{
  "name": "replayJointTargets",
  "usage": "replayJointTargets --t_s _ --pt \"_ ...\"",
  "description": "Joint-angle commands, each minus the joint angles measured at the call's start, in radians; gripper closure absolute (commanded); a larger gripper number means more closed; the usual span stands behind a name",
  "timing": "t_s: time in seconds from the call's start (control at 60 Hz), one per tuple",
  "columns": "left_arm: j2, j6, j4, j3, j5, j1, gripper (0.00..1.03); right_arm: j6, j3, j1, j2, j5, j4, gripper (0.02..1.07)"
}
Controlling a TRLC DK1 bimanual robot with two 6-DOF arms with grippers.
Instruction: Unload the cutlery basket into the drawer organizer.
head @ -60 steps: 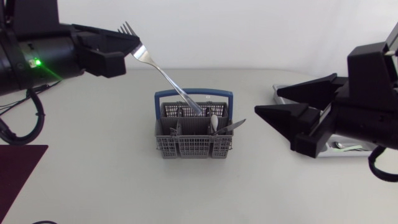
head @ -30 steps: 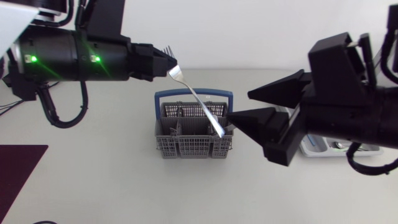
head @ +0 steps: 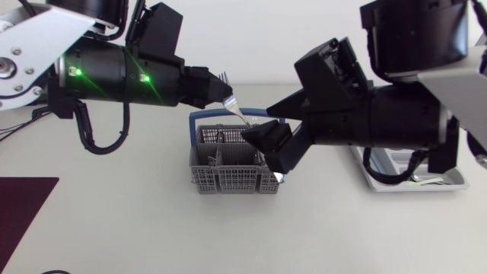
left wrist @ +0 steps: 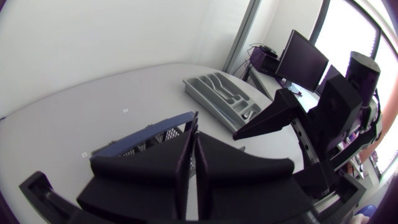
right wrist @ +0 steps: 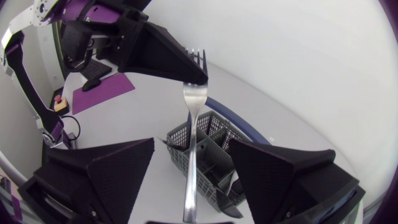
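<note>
1. Head view.
   - Cutlery basket (head: 232, 171): grey mesh with a blue handle, at the centre of the frame on the tabletop (head: 137, 228). The arms mostly cover its contents.
   - Fork (head: 237, 113): slanted over the basket, with the tines toward the upper left and the handle end low over the basket's right side.
   - Left gripper (head: 227, 95): fingers pinching the fork at the tine end.
   - Right gripper (head: 256, 123): fingers spread, one on each side of the fork's shaft.
   - Drawer organizer (head: 396, 187): at the right of the frame, partly under the right arm. One pale piece of cutlery shows in it.
2. Left wrist view.
   - Own fingers (left wrist: 180, 168): pressed close, with a narrow slit between them.
   - Basket handle: just past the fingertips.
   - Organizer (left wrist: 205, 99): farther on, grey, with several moulded compartments.
3. Right wrist view.
   - Own fingers (right wrist: 118, 168): wide apart.
   - Fork (right wrist: 194, 130): upright between the fingers and touching neither. The left gripper clamps its tines.
   - Basket (right wrist: 214, 134): behind the fork, with divided compartments. Its contents are too dim to identify.
</note>
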Motion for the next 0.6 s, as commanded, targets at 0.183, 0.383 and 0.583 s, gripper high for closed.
replayJointTargets --t_s 0.183,0.383,0.583 --pt "0.020 -0.024 -0.003 0.038 0.009 -0.006 1.00 -0.039 0.038 -0.005 0.087 0.049 0.046 0.28" --pt "0.022 -0.024 -0.003 0.036 0.009 -0.006 1.00 -0.051 0.038 -0.008 0.095 0.060 0.061 0.44" --pt "0.020 -0.024 -0.003 0.036 0.009 -0.005 1.00 -0.056 0.046 -0.009 0.123 0.063 0.072 0.50"
